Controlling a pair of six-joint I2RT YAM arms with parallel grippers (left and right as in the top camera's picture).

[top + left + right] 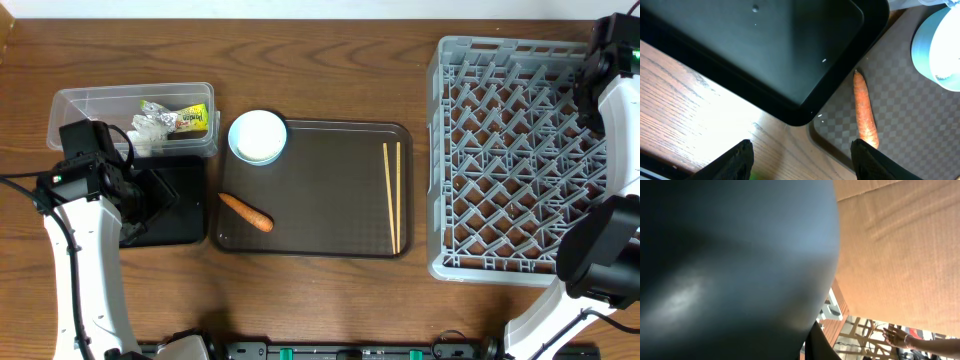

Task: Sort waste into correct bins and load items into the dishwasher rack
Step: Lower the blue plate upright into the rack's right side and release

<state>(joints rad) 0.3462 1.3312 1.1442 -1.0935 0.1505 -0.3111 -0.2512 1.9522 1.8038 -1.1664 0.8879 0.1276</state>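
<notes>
The carrot piece (pixel 245 211) lies on the near-left part of the brown serving tray (pixel 320 235), close to its left rim. The left claw (pixel 802 165) hangs just left of it, above the bare table (pixel 690 100) and the near-right corner of the black tray (pixel 765 50). Its fingers (pixel 742 157) are partly open, nothing is between them and they touch nothing.

That corner of the black tray is close beside the serving tray's rim (in the wrist view the carrot tip sits right by it), so it's tight there. Rightward, the middle of the serving tray is open.

The white bowl (pixel 258 137) is at the serving tray's far-left corner and the chopsticks (pixel 392 195) lie side by side along the right edge. The black tray holds nothing I can make out. The clear tub (pixel 70 105) just beyond it has crumpled white paper and foil (pixel 150 128) plus the yellow-green wrapper (pixel 188 118).

The grey dishwasher rack (pixel 520 155) on the right shows only pegs. The right claw (pixel 598 65) is at its far-right corner. Its camera is filled by a dark blue curved surface, and its jaws are shut.
</notes>
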